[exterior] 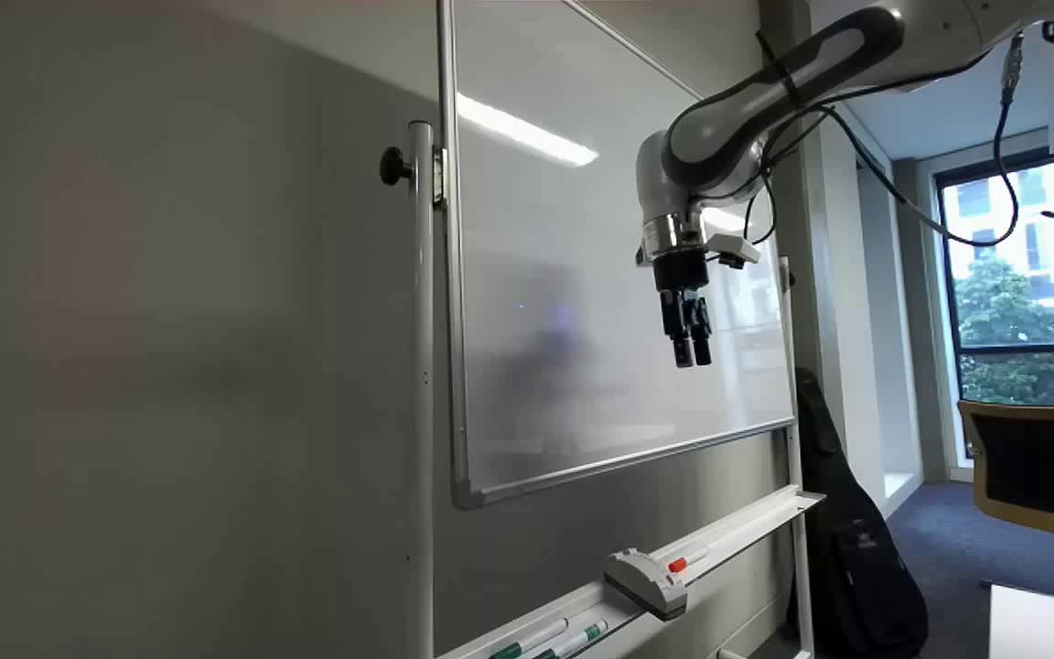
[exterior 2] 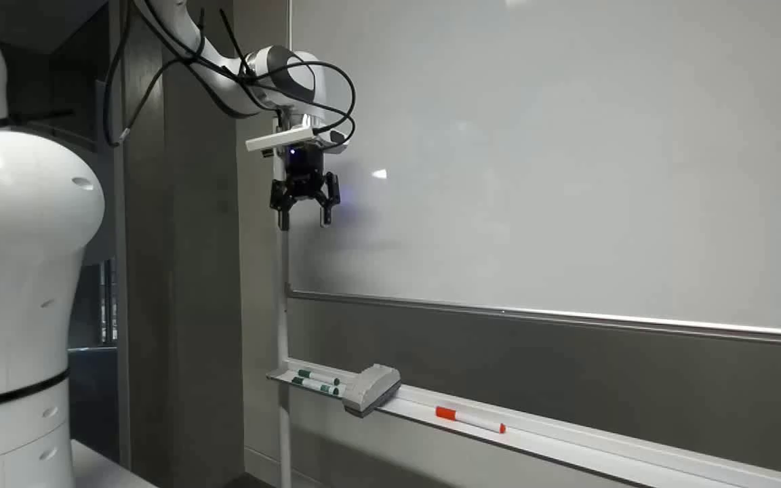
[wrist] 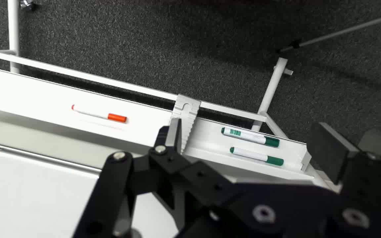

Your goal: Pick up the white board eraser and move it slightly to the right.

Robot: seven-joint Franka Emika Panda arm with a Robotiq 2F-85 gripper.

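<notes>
The white board eraser is a pale oblong block with a dark underside. It lies crosswise on the white tray and overhangs its front edge, in both exterior views [exterior: 644, 578] [exterior 2: 371, 386]. It also shows in the wrist view [wrist: 187, 107], where the left finger covers part of it. I see no red patch on it; the red beside it is a pen's cap. My gripper [exterior 2: 305, 220] is open and empty, pointing down, well above the tray. It also shows in an exterior view [exterior: 693, 355] and in the wrist view [wrist: 253, 140].
The tray [exterior 2: 567, 446] also holds a red-capped pen [exterior 2: 472, 419] and two green-capped pens [wrist: 250, 136] [wrist: 256, 156], on opposite sides of the eraser. The large whiteboard panel [exterior: 545, 275] stands close behind the gripper. A black guitar case [exterior: 856, 558] leans beyond the tray's far end.
</notes>
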